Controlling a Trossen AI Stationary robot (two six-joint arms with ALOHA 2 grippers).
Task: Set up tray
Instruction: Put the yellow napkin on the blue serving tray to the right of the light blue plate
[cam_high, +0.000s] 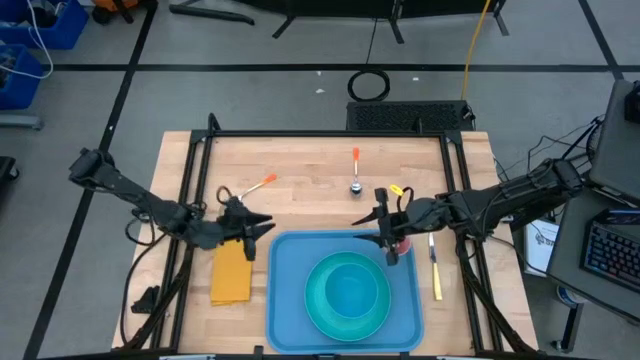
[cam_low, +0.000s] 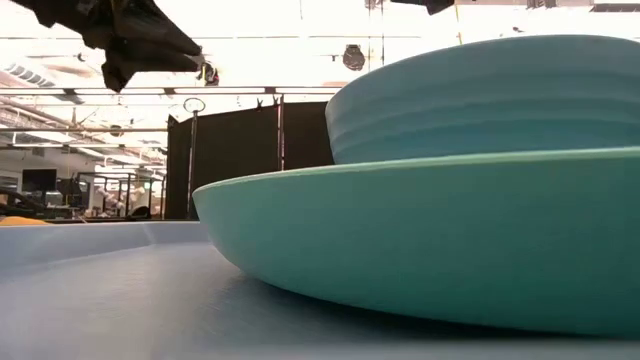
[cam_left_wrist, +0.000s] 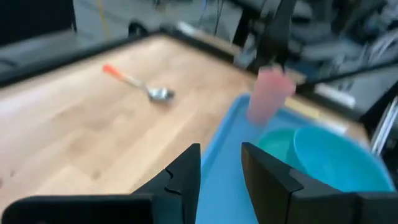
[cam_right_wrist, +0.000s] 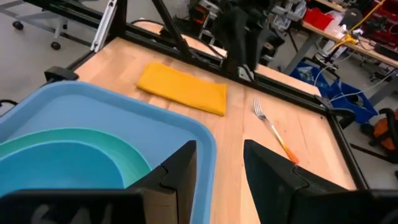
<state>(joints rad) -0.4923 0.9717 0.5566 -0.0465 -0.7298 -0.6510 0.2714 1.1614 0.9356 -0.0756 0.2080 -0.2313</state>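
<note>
Large flat blue plastic tray (cam_high: 285, 290) at six o'clock. Left gripper (cam_high: 262, 226) at its ten o'clock, right gripper (cam_high: 385, 240) at one: both part open, empty.

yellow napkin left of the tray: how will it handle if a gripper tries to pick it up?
The yellow napkin lies flat and folded on the table, so it is probably floppy and would droop from a pinch. It looks thin and light, likely to slide if pushed. A folded edge may open when lifted.
</note>
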